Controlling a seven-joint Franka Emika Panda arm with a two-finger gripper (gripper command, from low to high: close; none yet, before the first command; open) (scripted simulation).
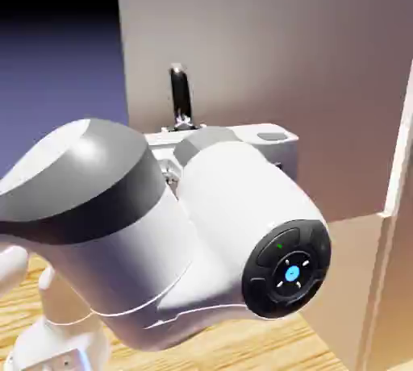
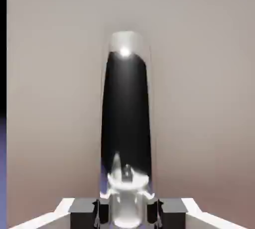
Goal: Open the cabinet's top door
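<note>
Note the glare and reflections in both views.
Exterior view: bright highlight on the arm's grey-and-white joint, top background black; hand view: hot spot near the dark handle's top, mirror-like glints lower down, brownish shading toward the panel's bottom.

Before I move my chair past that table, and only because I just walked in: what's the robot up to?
The robot's gripper has its jaws shut on the dark curved handle of the cabinet's top door, one fingertip on each side. The task is to open that door; these views don't settle how far it stands open.
</note>
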